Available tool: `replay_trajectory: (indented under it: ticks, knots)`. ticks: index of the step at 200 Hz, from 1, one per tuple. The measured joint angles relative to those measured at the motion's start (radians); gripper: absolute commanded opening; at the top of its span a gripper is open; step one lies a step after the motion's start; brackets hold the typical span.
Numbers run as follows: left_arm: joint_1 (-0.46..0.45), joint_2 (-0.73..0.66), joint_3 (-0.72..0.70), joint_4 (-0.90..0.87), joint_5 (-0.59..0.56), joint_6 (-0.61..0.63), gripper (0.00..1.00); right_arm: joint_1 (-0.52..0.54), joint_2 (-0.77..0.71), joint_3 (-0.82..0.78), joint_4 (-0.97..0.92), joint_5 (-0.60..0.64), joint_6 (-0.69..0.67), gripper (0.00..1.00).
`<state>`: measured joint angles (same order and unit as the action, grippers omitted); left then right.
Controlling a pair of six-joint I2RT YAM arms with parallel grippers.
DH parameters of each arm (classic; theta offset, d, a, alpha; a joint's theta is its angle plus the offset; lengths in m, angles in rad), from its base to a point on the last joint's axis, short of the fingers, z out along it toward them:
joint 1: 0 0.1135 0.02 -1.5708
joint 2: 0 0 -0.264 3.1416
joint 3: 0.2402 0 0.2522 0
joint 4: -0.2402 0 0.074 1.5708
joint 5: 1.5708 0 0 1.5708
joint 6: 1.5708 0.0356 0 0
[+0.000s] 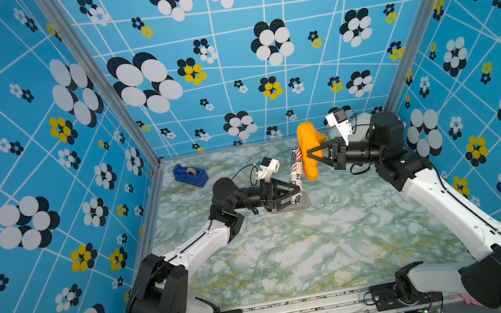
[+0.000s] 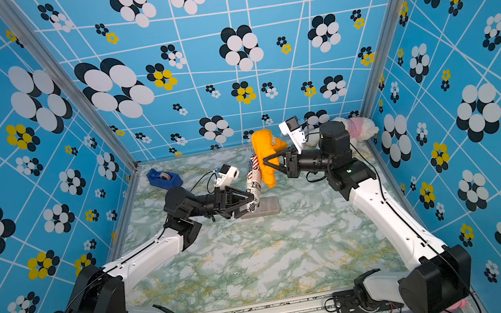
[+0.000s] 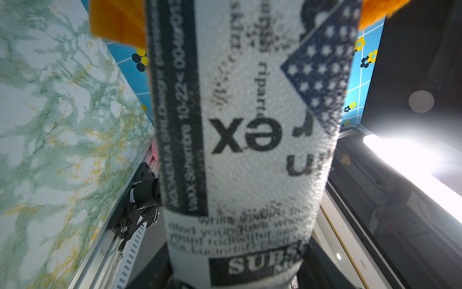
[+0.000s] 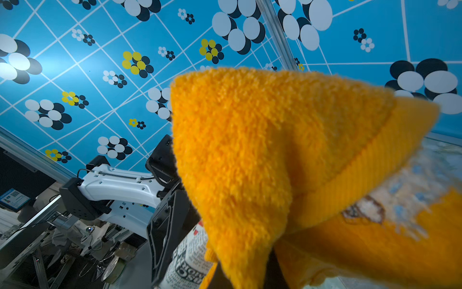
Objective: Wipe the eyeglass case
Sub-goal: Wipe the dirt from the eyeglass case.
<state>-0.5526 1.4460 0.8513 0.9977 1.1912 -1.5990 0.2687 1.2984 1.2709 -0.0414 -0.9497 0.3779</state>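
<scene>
The eyeglass case, white with newspaper print and a stars-and-stripes patch, stands tilted on end above the table's back middle. My left gripper is shut on its lower end; in the left wrist view the case fills the middle. A fluffy orange cloth hangs bunched in my right gripper, which is shut on it. The cloth lies against the upper right side of the case in both top views. In the right wrist view the cloth hides the jaws, with the case beside it.
A grey flat block lies on the marble table just below the case. A blue tape dispenser sits at the back left. A white and pink plush toy lies in the back right corner behind my right arm.
</scene>
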Motion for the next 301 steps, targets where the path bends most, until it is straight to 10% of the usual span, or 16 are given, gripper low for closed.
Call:
replay_trajectory:
  ticks: [87,244,301]
  knots:
    - [-0.004,-0.014,0.002,-0.044,0.0,0.029,0.06,0.044,-0.081,-0.277,0.171,-0.037,0.147,0.0]
    - [0.039,0.023,0.017,-0.003,0.007,0.022,0.06,0.33,-0.309,-0.505,0.236,0.377,0.271,0.0]
    - [0.056,0.035,0.017,-0.083,-0.101,0.064,0.06,0.457,-0.385,-0.504,0.153,0.23,0.238,0.0]
